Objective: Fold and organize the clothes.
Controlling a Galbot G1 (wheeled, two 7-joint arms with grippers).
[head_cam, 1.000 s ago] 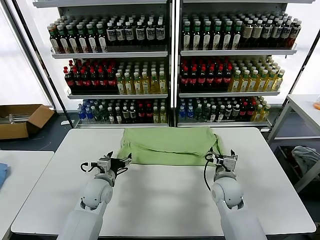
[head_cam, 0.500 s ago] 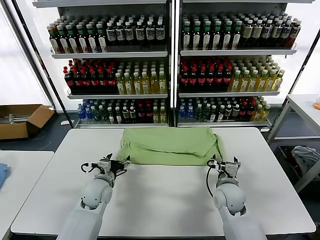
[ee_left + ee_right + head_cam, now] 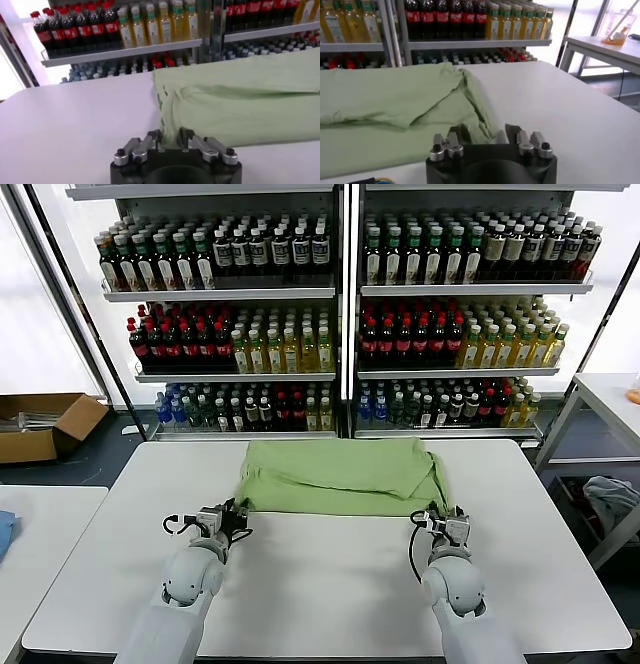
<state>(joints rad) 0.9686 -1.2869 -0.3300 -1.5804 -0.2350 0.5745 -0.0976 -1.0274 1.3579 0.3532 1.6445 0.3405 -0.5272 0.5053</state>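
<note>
A light green shirt (image 3: 340, 476) lies folded at the far middle of the white table (image 3: 320, 584), its collar and sleeves hidden. The left gripper (image 3: 232, 517) is closing on its near left corner; the right gripper (image 3: 440, 517) is closing on its near right corner. Shelves of bottles (image 3: 345, 314) stand behind.

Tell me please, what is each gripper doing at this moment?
Left gripper: fingers closing on the near left corner of the green shirt.
Right gripper: fingers closing on its near right corner.
</note>
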